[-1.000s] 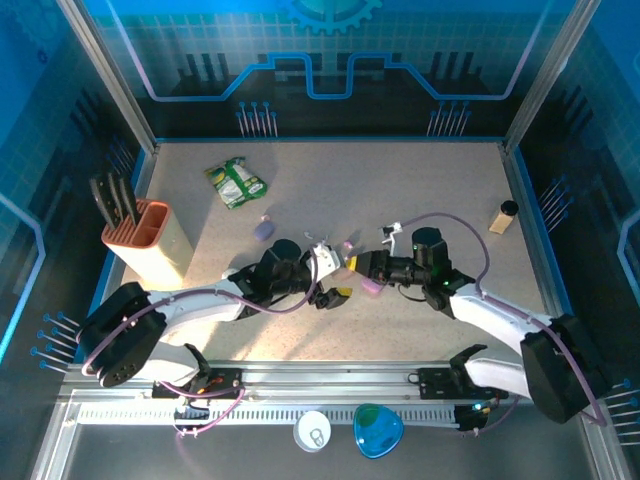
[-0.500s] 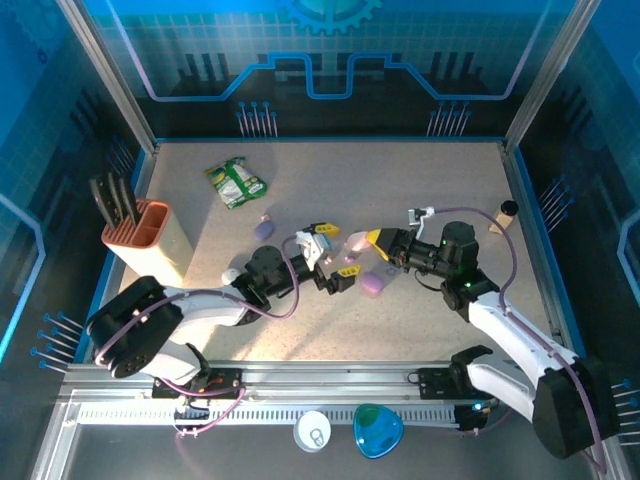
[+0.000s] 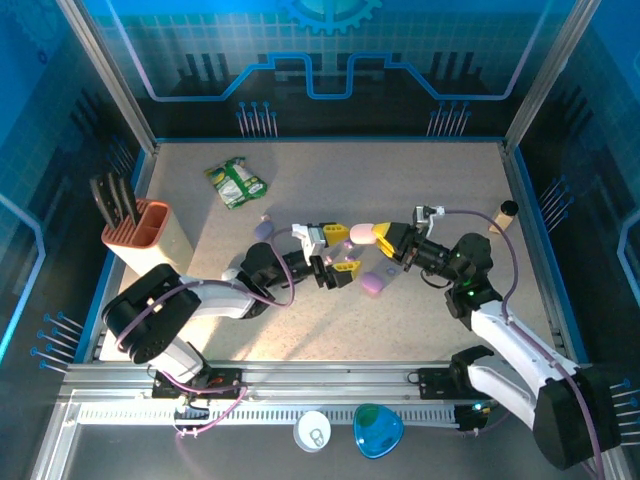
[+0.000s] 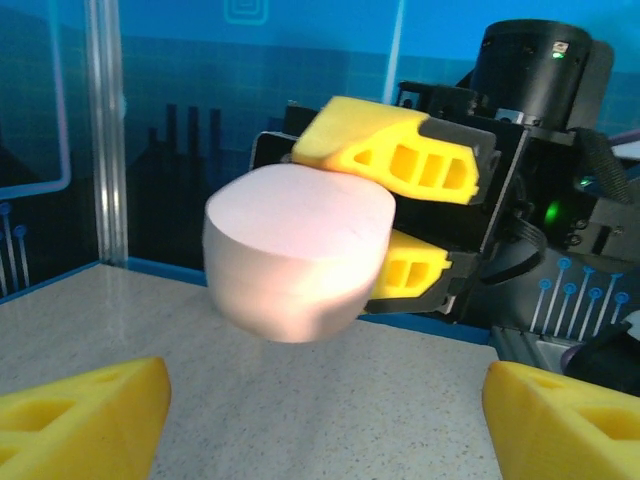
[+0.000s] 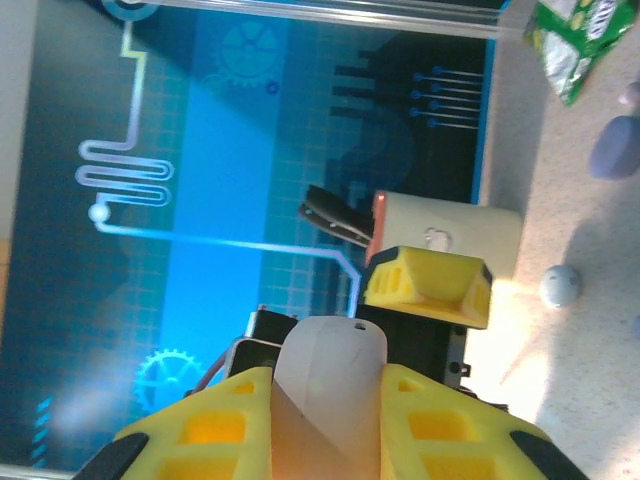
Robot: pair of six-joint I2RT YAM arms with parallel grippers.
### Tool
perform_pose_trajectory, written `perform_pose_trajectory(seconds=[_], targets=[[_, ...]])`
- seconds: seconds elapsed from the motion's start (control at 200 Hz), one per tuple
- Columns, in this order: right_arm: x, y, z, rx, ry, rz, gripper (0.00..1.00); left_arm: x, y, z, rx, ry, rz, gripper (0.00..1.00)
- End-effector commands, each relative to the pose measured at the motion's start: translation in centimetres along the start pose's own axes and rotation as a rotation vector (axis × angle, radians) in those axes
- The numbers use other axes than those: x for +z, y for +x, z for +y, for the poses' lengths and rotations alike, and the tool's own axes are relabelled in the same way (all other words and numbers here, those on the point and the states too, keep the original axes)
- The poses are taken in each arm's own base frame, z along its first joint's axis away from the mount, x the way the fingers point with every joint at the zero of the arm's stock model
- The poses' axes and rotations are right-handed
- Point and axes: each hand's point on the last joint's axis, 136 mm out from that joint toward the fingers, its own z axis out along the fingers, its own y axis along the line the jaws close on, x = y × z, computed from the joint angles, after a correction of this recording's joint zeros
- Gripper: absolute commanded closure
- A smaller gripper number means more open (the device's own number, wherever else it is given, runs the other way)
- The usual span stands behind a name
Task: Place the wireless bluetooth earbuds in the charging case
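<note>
My right claw (image 3: 383, 237) is pinching a pink case (image 3: 362, 234) between its yellow fingers (image 4: 395, 150), holding it clear of the table (image 3: 430, 180). My left claw (image 3: 340, 250) is gaping wide and empty, facing that case. Farther left, a tiny pale earbud (image 3: 267, 217) is lying just beside a lavender case (image 3: 264, 230).
</note>
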Motion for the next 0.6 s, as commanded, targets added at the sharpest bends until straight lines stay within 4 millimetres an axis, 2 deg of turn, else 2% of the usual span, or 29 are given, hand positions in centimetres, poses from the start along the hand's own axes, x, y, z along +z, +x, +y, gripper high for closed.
perform_pose_trajectory(seconds=[0.0,0.315,0.595], targets=[[-0.1,0.6,2.6,-0.027,-0.110,0.028,0.81,0.6,-1.8,-1.2,0.029,0.086,-0.049,0.20],[0.2,0.9,3.0,-0.023,-0.095,0.055,0.81,1.3,-2.9,-0.9,0.172,0.075,-0.082,0.24],[0.1,0.9,2.1,0.002,-0.083,0.047,0.81,2.1,-3.4,-1.0,0.174,0.102,-0.093,0.37]])
